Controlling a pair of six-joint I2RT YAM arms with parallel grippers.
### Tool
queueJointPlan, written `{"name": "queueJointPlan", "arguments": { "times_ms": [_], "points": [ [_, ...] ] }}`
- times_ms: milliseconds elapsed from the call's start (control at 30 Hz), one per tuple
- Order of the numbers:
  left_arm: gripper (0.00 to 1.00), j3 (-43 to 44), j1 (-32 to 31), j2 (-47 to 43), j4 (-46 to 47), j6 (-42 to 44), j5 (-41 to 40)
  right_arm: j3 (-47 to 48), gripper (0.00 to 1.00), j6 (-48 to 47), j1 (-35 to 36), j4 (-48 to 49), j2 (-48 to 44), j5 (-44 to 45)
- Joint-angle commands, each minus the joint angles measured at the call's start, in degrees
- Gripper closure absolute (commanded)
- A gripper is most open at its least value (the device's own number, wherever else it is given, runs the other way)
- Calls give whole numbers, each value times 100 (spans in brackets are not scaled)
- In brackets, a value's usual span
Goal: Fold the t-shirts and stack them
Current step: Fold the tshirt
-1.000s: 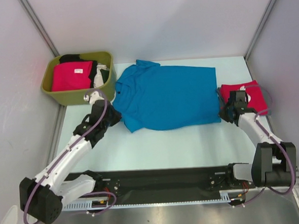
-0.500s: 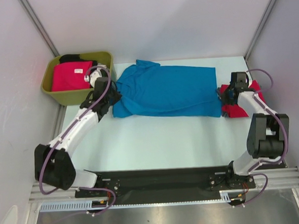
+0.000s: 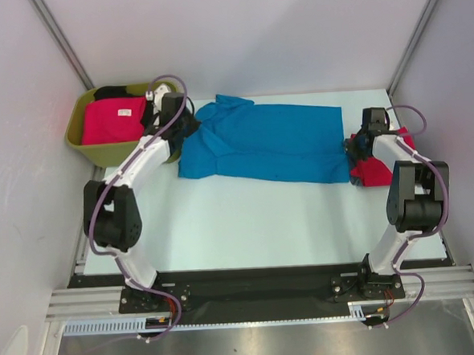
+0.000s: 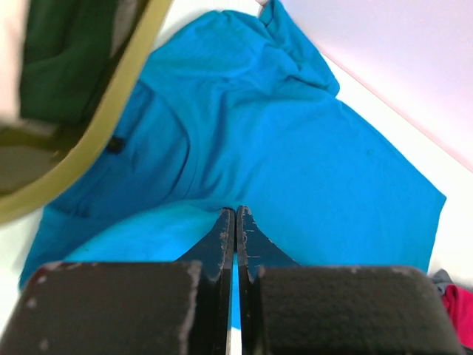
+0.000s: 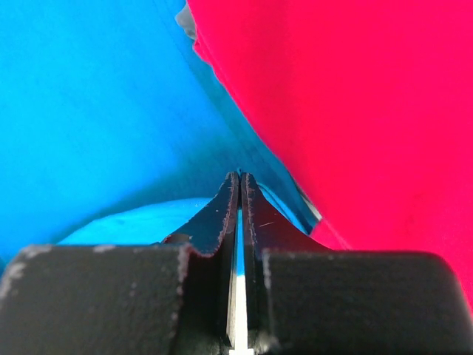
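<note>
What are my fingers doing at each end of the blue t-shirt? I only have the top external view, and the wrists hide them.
Observer: In the left wrist view, the left gripper is closed on a fold of the blue t-shirt. Blue cloth shows in the thin slit between its fingers.
Operator: And the right?
Observer: The right gripper is pinched on blue cloth too. The red t-shirt fills its view just right of the fingers.
Operator: Is the left one catching the tub?
Observer: No. The rim of the olive-green tub passes to the left of the fingers, apart from them.
</note>
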Motion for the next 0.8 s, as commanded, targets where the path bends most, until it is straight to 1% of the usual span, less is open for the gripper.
{"name": "queueJointPlan", "arguments": {
  "times_ms": [0,100,267,400,533,633,667,733,767],
  "points": [
    [100,661,47,352,56,248,144,338,100,61,-42,140,122,25],
    [100,1091,56,721,-59,301,144,452,100,79,-42,166,262,-10],
    [100,1654,126,1073,-279,310,214,654,100,97,-42,105,395,42],
    [100,1778,153,1196,-261,318,223,689,100,114,-42,175,438,69],
    [100,1945,188,1425,-253,301,240,864,100,158,-50,184,719,69],
    [100,1963,240,1583,-16,301,389,874,100,237,-42,403,729,25],
    [100,1963,249,1644,46,344,425,778,98,255,-33,508,676,25],
    [95,2006,258,1715,248,415,442,690,93,237,-24,729,597,25],
    [84,2163,258,1819,257,519,477,672,83,237,-7,720,536,33]
  ]
}}
